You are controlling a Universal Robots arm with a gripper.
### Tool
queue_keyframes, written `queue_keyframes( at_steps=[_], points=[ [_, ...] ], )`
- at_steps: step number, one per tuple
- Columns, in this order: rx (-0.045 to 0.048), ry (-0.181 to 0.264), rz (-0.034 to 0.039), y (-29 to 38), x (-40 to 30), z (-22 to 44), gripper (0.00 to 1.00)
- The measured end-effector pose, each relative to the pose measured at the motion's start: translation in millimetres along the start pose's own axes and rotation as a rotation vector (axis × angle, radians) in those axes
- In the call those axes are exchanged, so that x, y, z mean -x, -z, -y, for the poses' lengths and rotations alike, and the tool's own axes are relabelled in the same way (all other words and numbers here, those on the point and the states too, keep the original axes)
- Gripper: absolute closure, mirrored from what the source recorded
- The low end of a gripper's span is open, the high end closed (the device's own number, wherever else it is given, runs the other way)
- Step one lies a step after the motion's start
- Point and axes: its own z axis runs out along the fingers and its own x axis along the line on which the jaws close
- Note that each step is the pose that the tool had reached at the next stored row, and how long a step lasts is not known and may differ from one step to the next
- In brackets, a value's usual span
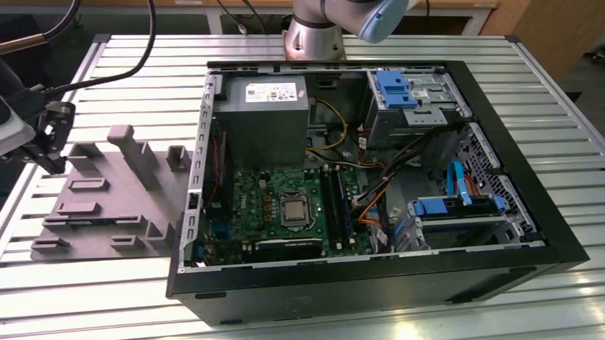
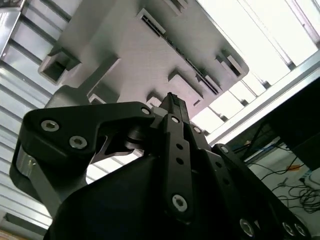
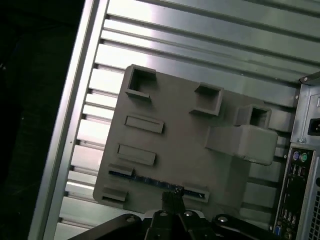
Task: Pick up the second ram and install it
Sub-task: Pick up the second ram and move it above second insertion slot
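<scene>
Tabletop of metal slats [image 1: 378, 49] carries an open computer case [image 1: 378, 287] on the exterior view's right. A grey plate [image 1: 113, 205] of blocks and posts lies just beside the case, on the exterior view's left. The motherboard [image 1: 283, 205] lies bare inside the case. The gripper [image 1: 49, 159] hangs over the plate's outer side, near the table edge and well apart from the case. In the first wrist view its jaws stand together with nothing between them. The second ram [image 3: 150, 180], a thin dark stick, sits in a long holder along one edge of the plate, between two small brackets. There it lies well below the fingertips [image 3: 169, 201], which do not touch it
</scene>
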Motion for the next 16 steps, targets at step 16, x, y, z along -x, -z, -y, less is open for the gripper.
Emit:
queue_keyframes(
  at_steps=[16],
  points=[
    [0.0070, 0.287, -0.0125, -1.0, 0.0, 0.0, 0.89]
  ],
)
